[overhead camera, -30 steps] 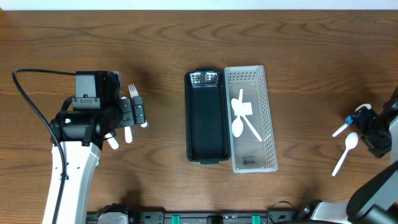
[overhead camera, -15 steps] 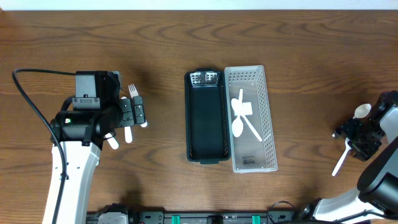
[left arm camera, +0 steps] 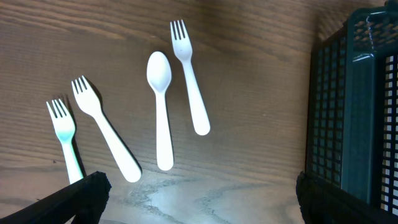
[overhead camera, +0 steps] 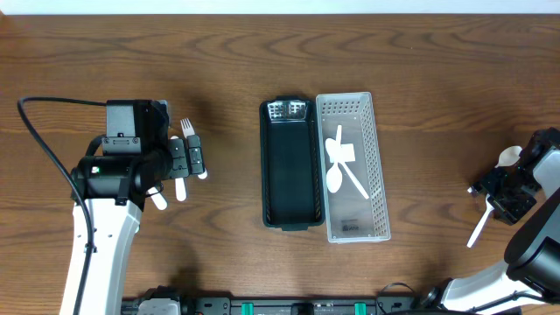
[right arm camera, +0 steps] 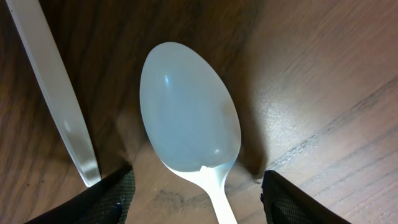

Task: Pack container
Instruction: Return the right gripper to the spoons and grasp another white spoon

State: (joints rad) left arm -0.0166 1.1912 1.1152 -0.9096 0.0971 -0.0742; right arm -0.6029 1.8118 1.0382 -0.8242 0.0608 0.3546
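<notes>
A black container and a white slotted basket stand side by side at mid-table; two white spoons lie in the basket. My left gripper is open above white forks and a white spoon on the table, touching none; its fingertips frame bare wood. My right gripper is open and low at the right, its fingers straddling the handle of a white spoon. A second white handle lies beside it.
The black container's mesh wall shows at the right edge of the left wrist view. Another white spoon bowl and a handle stick out from under the right gripper. A black cable runs along the left arm.
My right gripper has moved left and down over the spoons at the right. The left arm has not moved.
</notes>
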